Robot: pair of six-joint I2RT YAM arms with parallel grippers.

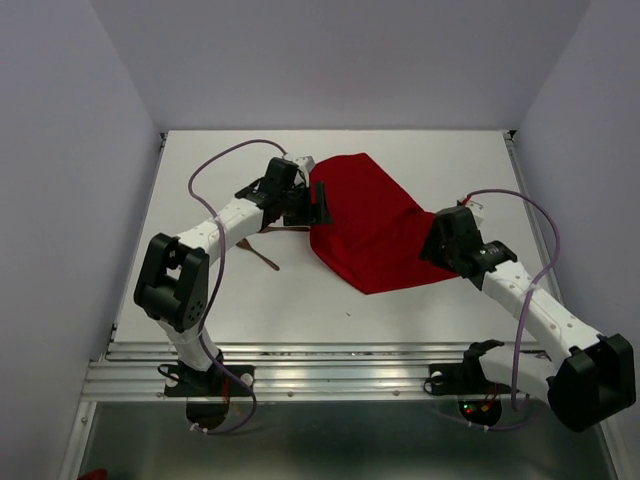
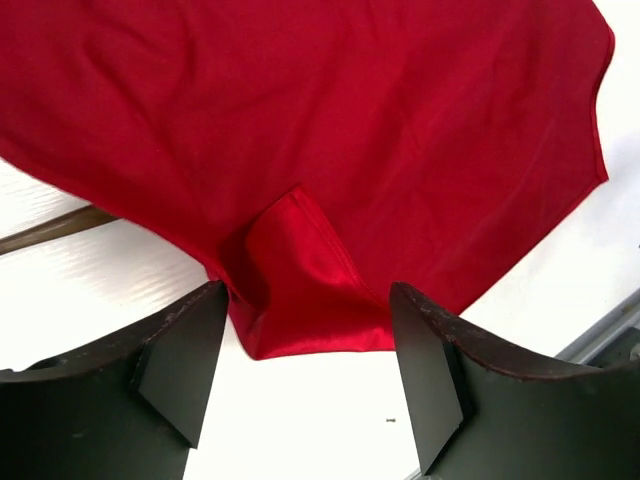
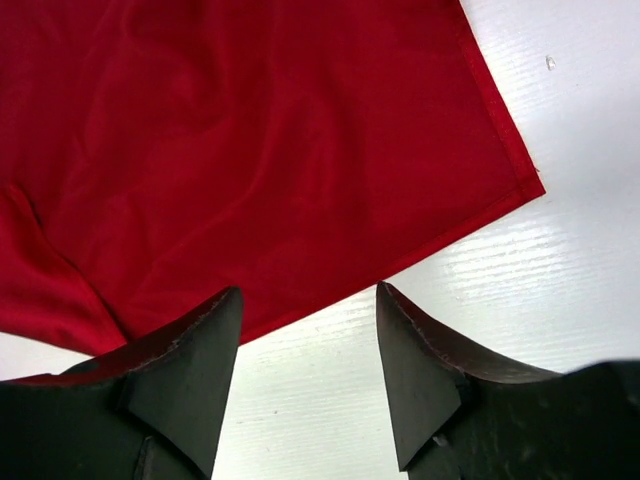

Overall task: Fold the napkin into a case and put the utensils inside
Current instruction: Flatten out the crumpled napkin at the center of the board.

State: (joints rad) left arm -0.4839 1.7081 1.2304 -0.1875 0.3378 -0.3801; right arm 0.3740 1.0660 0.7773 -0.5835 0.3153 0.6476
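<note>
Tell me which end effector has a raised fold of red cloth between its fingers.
The left end effector: a raised fold of the napkin lies between its open fingers. The right end effector straddles the napkin's flat edge and bare table.

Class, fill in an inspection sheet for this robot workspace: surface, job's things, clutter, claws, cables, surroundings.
surface: white table
job's things: red napkin lying loose, not yet a case; dark utensils beside the left arm, outside it
clutter: nothing seen
claws: left claw open, napkin corner between its jaws; right claw open at napkin's edge
cables: purple cables looping off both arms
surroundings: pale walls, metal rail at near edge
</note>
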